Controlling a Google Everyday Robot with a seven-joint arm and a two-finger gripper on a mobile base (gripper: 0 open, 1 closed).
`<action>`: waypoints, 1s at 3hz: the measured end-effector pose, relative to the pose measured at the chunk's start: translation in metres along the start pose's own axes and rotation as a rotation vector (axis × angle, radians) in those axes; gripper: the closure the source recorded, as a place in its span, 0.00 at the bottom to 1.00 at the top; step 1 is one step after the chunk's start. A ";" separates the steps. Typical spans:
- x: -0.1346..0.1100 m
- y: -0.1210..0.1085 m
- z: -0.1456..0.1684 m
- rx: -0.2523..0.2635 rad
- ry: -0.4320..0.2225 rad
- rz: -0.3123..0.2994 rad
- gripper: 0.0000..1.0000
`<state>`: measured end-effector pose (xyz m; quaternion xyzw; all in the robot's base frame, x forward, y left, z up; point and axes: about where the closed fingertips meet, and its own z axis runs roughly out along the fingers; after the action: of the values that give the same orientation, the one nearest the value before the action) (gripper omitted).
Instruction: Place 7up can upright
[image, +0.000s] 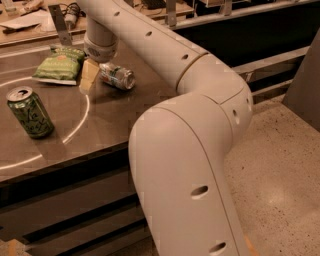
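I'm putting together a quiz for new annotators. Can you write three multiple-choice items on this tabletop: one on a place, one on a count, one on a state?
1. Where is the gripper?
A. between the green chip bag and the 7up can
B. down by the floor
C. behind the robot's base

2. How many drink cans are on the table?
A. one
B. two
C. three

3. How is the 7up can placed?
A. upright
B. on its side
C. on top of another can

Answers:
1 A: the gripper hangs low between the bag and the can.
2 B: there is the 7up can and a green can.
3 B: its long side rests on the table.
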<state>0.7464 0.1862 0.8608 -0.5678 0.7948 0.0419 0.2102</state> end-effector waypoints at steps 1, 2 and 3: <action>0.008 -0.005 0.018 0.000 0.027 0.025 0.16; 0.007 -0.007 0.025 0.000 0.037 0.018 0.39; -0.001 -0.006 0.020 -0.011 0.017 -0.014 0.63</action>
<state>0.7580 0.1909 0.8438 -0.5748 0.7924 0.0400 0.2003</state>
